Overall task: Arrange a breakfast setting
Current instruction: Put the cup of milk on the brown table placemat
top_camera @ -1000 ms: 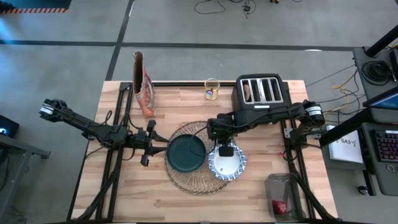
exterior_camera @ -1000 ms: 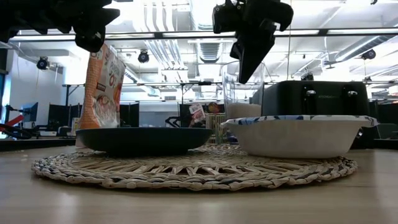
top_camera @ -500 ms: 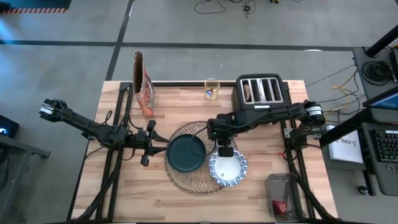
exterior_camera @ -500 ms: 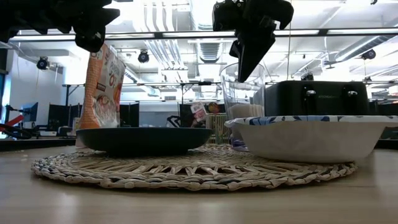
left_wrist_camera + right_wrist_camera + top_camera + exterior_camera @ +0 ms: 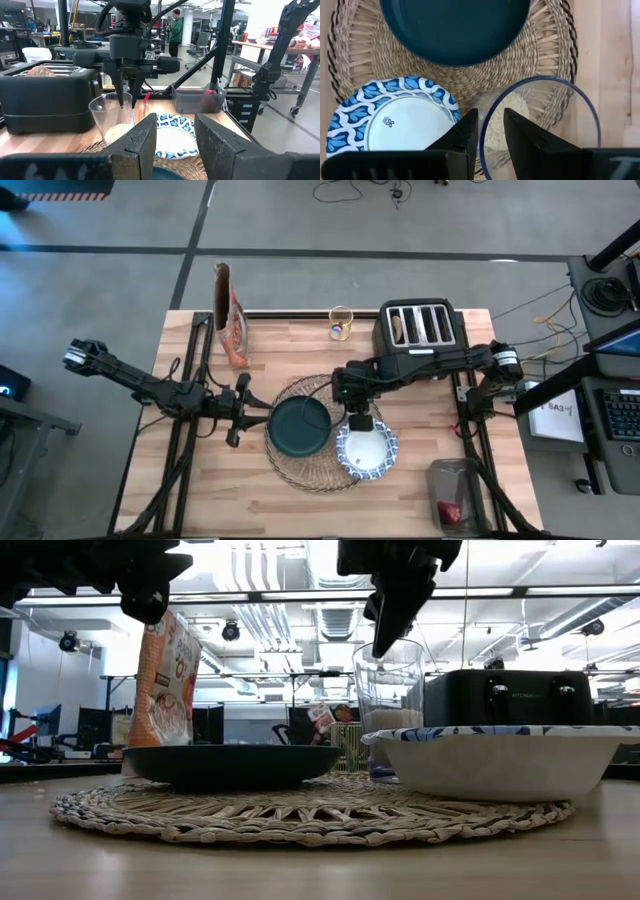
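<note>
The pale wooden-plank bench stands on grey concrete floor, with desks, cables and an office hall behind. On it the large round woven wicker placemat carries the dark teal plate and, overhanging its edge, the blue-and-white patterned bowl. The right tool hovers over the small clear glass with fingers slightly spread, straddling its near rim; I cannot tell whether they touch it. The left tool waits beside the placemat, fingers apart, holding nothing. The left wrist view shows a person standing in the hall and a toasted bread ring in the black four-slot toaster. The tall red-and-brown cereal bag bears unreadable print.
</note>
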`<state>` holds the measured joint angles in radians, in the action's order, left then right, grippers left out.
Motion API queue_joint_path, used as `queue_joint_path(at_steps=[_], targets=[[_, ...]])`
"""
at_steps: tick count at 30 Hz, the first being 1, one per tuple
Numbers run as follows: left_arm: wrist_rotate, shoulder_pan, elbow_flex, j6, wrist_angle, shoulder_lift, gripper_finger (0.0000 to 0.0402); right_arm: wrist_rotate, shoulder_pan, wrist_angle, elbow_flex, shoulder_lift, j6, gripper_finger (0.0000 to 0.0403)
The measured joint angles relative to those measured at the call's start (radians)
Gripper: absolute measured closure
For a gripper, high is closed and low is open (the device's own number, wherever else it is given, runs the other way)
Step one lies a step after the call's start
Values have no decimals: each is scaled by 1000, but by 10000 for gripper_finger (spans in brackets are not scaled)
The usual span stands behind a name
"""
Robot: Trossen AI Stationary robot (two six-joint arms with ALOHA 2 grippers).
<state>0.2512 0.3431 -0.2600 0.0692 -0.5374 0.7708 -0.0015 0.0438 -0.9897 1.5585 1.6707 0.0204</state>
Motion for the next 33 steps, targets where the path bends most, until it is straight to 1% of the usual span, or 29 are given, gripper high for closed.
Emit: queue_joint_path(at_steps=[6, 13, 16, 21, 27, 33], targets=[[0, 0, 0, 0, 2, 0, 285, -10, 9, -1, -6, 0, 52, 332], [0, 0, 0, 0, 3, 0, 285, -9, 27, -2, -7, 0, 60, 338], [0, 0, 0, 0, 3, 0, 285, -8, 33, -2, -8, 0, 60, 353], [0, 0, 0, 2, 3, 0, 285, -6, 35, -3, -8, 0, 59, 389], [0, 0, 0, 3, 3, 0, 285, -4, 35, -3, -8, 0, 59, 393], [0, 0, 0, 3, 3, 0, 285, 27, 35, -2, -8, 0, 50, 393]])
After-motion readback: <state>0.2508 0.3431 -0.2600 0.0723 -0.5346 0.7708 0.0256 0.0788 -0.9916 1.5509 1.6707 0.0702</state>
